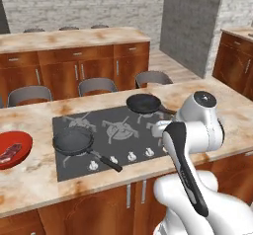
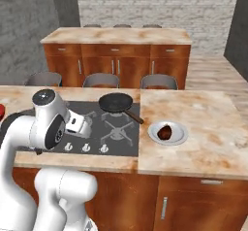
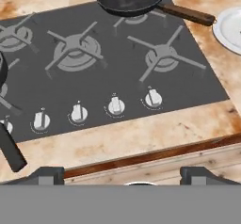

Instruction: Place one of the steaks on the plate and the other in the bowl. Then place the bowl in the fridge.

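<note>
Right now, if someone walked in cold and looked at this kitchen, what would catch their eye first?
Probably the glossy red bowl at the counter's left end, with one steak lying in it. Next, the black cooktop in the middle carrying two black frying pans, one front left and one back right. To its right, a white plate holds the other steak, and the gripper hangs open over the cooktop's front edge.

Glossy red bowl [image 1: 14,149], matt black pans [image 1: 73,140]
</note>
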